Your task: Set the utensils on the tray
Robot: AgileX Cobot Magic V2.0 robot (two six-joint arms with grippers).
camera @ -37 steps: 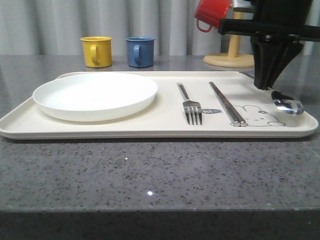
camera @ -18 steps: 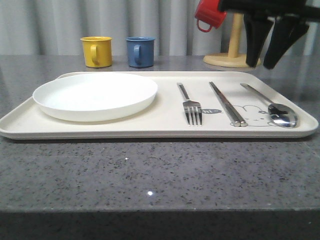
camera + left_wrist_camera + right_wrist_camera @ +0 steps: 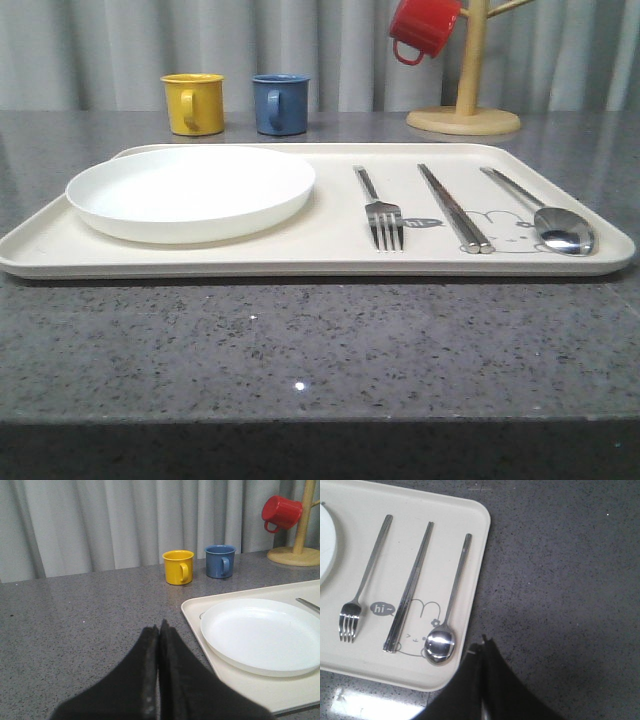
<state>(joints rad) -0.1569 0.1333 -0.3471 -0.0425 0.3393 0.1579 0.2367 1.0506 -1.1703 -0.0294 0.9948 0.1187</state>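
Observation:
The cream tray (image 3: 330, 255) lies across the table with a fork (image 3: 383, 215), a pair of chopsticks (image 3: 455, 207) and a spoon (image 3: 548, 218) side by side on its right half. From the right wrist view the fork (image 3: 364, 582), chopsticks (image 3: 410, 587) and spoon (image 3: 449, 607) lie on the tray (image 3: 465, 510). My right gripper (image 3: 482, 645) is shut and empty, above the table just off the tray's edge beside the spoon bowl. My left gripper (image 3: 159, 630) is shut and empty over bare table, beside the tray (image 3: 192, 611).
A round white plate (image 3: 190, 190) fills the tray's left half. A yellow mug (image 3: 192, 102) and a blue mug (image 3: 280, 103) stand behind the tray. A red mug (image 3: 422, 28) hangs on a wooden mug stand (image 3: 470, 70) at the back right.
My right gripper has lifted away from the spoon and left the front view. The spoon stays lying on the tray.

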